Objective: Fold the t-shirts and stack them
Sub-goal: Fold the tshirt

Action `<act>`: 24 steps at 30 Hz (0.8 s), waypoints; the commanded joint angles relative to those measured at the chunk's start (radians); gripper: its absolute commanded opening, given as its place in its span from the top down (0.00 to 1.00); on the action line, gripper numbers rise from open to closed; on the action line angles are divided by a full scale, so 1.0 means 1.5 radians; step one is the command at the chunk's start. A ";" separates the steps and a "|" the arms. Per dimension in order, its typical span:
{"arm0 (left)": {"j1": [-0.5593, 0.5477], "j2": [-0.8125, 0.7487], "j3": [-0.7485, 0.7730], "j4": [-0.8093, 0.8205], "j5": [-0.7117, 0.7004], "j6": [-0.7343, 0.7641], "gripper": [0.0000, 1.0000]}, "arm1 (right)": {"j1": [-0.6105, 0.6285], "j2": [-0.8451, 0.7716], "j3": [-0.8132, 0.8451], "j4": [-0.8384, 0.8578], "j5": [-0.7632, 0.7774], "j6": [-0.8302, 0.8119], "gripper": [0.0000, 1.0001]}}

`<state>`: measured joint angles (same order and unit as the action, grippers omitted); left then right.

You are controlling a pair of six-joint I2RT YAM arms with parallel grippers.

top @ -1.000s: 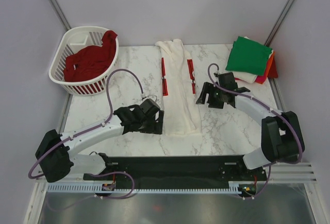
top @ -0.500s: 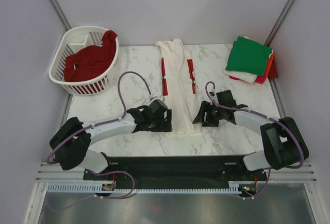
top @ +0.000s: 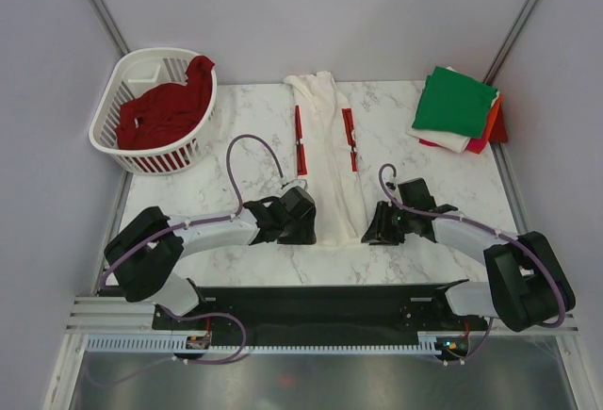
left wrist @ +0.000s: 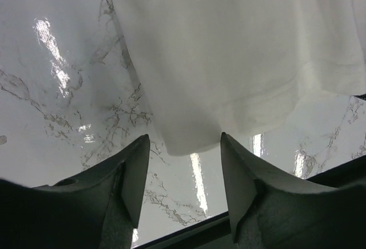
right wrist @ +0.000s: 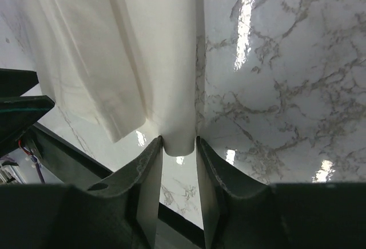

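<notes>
The white t-shirt, folded into a long strip, lies down the middle of the table. My left pincer stands released, a hem corner between its tips. My right pincer sits narrow around the other corner; grasping or not, I cannot tell. From above, the wrists hide both tips.

White slatted plastic basket at the far-left corner, white marble-patterned table, pale grey walls
</notes>
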<state>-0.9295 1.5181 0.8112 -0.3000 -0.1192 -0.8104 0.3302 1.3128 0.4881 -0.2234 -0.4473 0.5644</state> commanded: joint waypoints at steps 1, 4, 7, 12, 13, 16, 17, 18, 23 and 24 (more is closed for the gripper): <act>-0.006 0.021 0.018 0.030 0.000 -0.024 0.42 | 0.004 0.009 -0.011 0.016 0.014 -0.004 0.63; -0.009 0.030 0.024 0.033 0.003 -0.023 0.45 | 0.003 0.020 -0.008 0.023 0.028 -0.008 0.65; -0.011 0.031 0.026 0.033 0.003 -0.023 0.50 | 0.004 0.020 -0.001 0.027 0.039 -0.008 0.67; -0.012 0.029 0.027 0.032 0.005 -0.019 0.97 | 0.004 0.018 0.008 0.027 0.025 -0.008 0.98; -0.012 0.027 0.024 0.032 0.008 -0.019 0.98 | 0.004 0.007 0.008 0.023 0.024 -0.008 1.00; -0.017 0.001 0.009 0.031 0.012 -0.026 0.98 | 0.004 -0.020 0.005 -0.003 0.031 -0.013 1.00; -0.027 -0.009 0.004 0.030 0.010 -0.030 0.98 | 0.004 -0.042 0.004 -0.013 0.035 -0.018 1.00; -0.033 -0.033 -0.001 0.028 0.005 -0.033 0.98 | 0.004 -0.054 0.002 -0.033 0.036 -0.019 1.00; -0.079 -0.100 -0.020 -0.039 -0.007 -0.083 0.98 | 0.019 -0.182 -0.002 -0.108 0.022 -0.005 1.00; -0.106 -0.111 -0.019 -0.052 -0.025 -0.093 0.98 | 0.025 -0.204 -0.002 -0.136 0.018 0.001 1.00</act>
<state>-1.0264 1.4208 0.7856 -0.3092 -0.1188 -0.8654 0.3458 1.0973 0.4847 -0.3302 -0.4095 0.5552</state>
